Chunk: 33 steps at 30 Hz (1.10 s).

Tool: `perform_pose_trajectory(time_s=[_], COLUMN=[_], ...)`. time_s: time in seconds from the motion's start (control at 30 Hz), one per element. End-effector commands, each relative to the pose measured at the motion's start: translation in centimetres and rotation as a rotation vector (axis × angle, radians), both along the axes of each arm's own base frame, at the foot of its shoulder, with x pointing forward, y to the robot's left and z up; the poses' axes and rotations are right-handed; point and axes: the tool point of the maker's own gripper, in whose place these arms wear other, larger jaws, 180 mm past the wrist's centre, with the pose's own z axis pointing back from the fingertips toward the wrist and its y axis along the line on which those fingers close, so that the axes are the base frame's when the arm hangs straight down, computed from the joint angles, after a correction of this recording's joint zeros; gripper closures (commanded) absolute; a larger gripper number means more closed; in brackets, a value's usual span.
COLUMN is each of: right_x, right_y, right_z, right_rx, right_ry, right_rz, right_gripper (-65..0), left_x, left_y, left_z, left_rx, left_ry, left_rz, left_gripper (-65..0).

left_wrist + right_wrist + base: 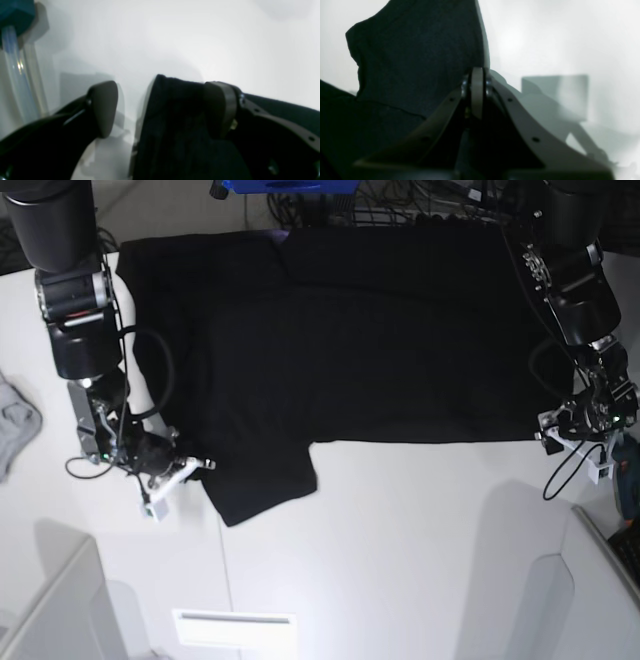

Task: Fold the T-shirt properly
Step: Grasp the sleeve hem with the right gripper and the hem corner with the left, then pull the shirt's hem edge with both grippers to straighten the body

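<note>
The black T-shirt (370, 350) lies spread on the white table (420, 550), plain side up, with one sleeve (255, 480) pointing toward the front left. My right gripper (198, 467) sits at that sleeve's outer edge. In the right wrist view its pads (477, 92) are pressed together where the cloth's edge (420, 55) runs into them. My left gripper (558, 432) is at the shirt's lower right corner. It stands open in the left wrist view (162, 107), with a fold of black cloth (175, 120) between the fingers, against the right pad (220, 107).
A small light-grey cloth (15, 425) lies at the table's left edge. A blue object (290, 185) and cables sit beyond the far edge. A white strip (235, 628) lies near the front. A teal block with a clear tube (15, 15) shows beside the left gripper.
</note>
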Motion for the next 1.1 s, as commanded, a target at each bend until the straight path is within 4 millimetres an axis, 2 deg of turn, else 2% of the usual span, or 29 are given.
perform_pose_trajectory(time_s=[0.0, 0.1, 0.33, 0.4, 0.63, 0.77, 0.97, 1.07], right_x=[1.0, 1.0, 1.0, 1.0, 1.1, 1.6, 2.1, 2.9], right_y=[-0.6, -0.6, -0.6, -0.5, -0.6, -0.7, -0.8, -1.6], right_z=[1.1, 1.1, 1.1, 1.1, 1.2, 1.4, 1.9, 2.8], right_rx=[-0.017, -0.017, -0.017, -0.015, -0.014, -0.009, 0.000, 0.024], right_ry=[-0.022, -0.022, -0.022, -0.023, -0.032, -0.069, -0.100, -0.129], right_rz=[0.001, 0.001, 0.001, 0.001, -0.002, -0.020, -0.038, -0.082], right_gripper=[0.0, 0.0, 0.0, 0.0, 0.0, 0.0, 0.0, 0.0], left_x=[0.7, 0.3, 0.0, 0.0, -0.2, -0.2, 0.3, 1.1], left_y=[0.6, 0.4, 0.2, 0.2, 0.1, 0.0, -0.1, -0.7], left_z=[0.8, -0.2, -0.6, -0.6, -0.8, -0.8, -0.4, 0.2], left_rx=[0.006, -0.012, -0.018, -0.021, -0.023, -0.026, -0.029, -0.039], left_ry=[-0.024, -0.013, -0.002, -0.005, -0.001, 0.000, -0.010, -0.028], left_rz=[0.007, 0.015, 0.014, 0.013, 0.011, 0.009, 0.005, -0.048], left_gripper=[-51.0, -50.8, -49.0, -43.8, -19.4, -1.5, 0.0, 0.0])
